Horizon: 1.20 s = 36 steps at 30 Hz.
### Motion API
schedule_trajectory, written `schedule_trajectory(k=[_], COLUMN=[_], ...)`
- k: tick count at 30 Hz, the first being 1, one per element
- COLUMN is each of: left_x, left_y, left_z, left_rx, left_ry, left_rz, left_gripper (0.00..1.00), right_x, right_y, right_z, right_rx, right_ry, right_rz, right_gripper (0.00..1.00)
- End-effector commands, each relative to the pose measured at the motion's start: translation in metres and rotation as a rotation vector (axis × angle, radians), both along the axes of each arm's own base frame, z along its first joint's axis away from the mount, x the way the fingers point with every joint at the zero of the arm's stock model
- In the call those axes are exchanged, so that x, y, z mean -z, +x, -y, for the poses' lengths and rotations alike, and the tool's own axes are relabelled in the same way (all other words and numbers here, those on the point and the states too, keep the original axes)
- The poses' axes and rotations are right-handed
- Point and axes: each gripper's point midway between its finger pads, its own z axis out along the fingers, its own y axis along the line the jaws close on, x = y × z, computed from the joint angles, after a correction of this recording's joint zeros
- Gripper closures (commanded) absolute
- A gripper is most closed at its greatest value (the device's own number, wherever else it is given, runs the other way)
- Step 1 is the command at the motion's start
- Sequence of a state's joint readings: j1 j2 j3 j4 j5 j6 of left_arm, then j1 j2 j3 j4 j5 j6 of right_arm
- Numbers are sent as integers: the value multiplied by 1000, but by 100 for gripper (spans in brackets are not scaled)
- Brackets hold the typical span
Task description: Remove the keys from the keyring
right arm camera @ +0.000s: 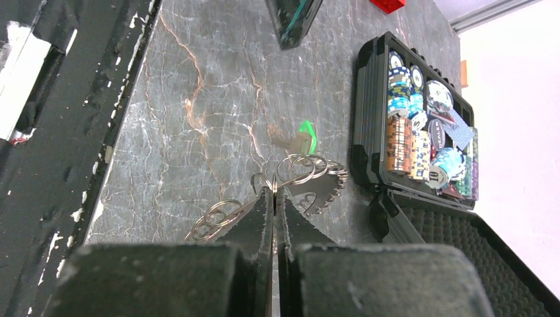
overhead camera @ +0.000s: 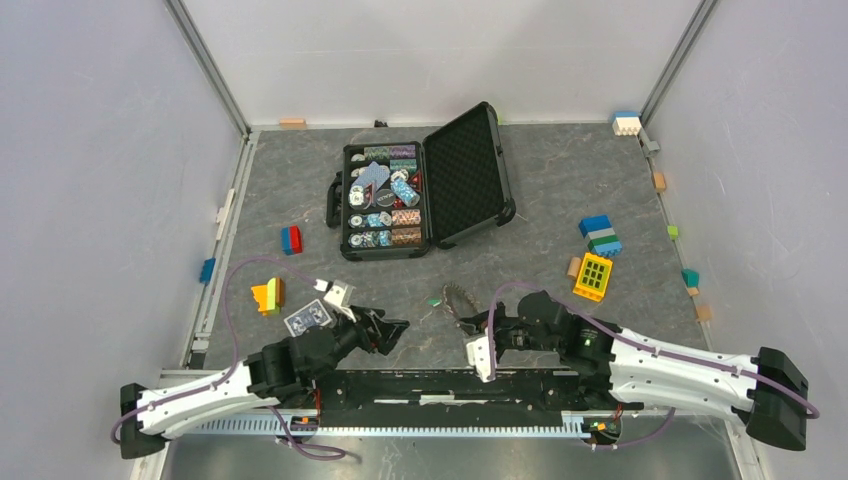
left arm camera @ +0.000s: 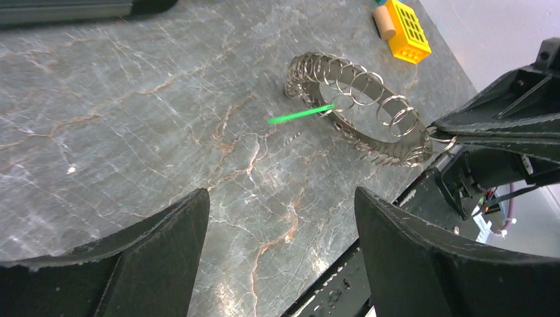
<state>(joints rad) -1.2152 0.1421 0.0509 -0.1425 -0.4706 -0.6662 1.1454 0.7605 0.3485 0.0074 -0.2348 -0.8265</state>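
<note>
Two arms, one plan: right fingers [right arm camera: 254, 228] pinch the keyring [left arm camera: 362, 136], steadying it above the table [left arm camera: 132, 99], lower centre of the top view; left fingers [left arm camera: 165, 228] hang spread beside the keys [right arm camera: 328, 183], probably ready to pull one.

We are looking at a robotics lab bench, not a home or a shop. The table [overhead camera: 560, 160] wears a grey marbled sheet and is boxed in left, right and far by plain pale panels [overhead camera: 100, 150] set in bare aluminium posts [overhead camera: 210, 65]. A left arm [overhead camera: 195, 398] and a right arm [overhead camera: 670, 375], white and black, sit on a black rail [overhead camera: 440, 385] along the near edge. Unrelated odds lie about: toy blocks [overhead camera: 600, 238] to the right, a black case [overhead camera: 470, 175] of poker chips [overhead camera: 380, 215] toward the far side, a keyring [overhead camera: 462, 299] near the rail.
</note>
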Motion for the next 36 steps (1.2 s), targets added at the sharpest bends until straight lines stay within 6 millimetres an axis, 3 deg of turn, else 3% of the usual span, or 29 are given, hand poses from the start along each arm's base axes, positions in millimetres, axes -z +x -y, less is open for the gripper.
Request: schedule_trajectory(k=[1, 7, 14, 22, 31, 36], left_x=[-18, -14, -33, -26, -3, 18], left_y=[-5, -7, -15, -20, 2, -5], left_z=[23, 34, 47, 50, 46, 48], left_rx=[60, 124, 276, 372, 269, 308], left_ry=[-128, -95, -37, 89, 191, 229], left_rz=[9, 74, 376, 569, 495, 463], left_gripper=[14, 13, 9, 12, 23, 24], right_x=[-16, -11, -12, -13, -11, -15], right_y=[-9, -21, -24, -26, -26, -28], right_z=[-7, -5, -3, -3, -4, -1], right_rx=[-55, -108, -109, -120, -126, -132], right_ry=[64, 52, 68, 71, 27, 19], right_rz=[7, -28, -33, -36, -53, -53], right_gripper=[100, 100, 100, 100, 100, 100])
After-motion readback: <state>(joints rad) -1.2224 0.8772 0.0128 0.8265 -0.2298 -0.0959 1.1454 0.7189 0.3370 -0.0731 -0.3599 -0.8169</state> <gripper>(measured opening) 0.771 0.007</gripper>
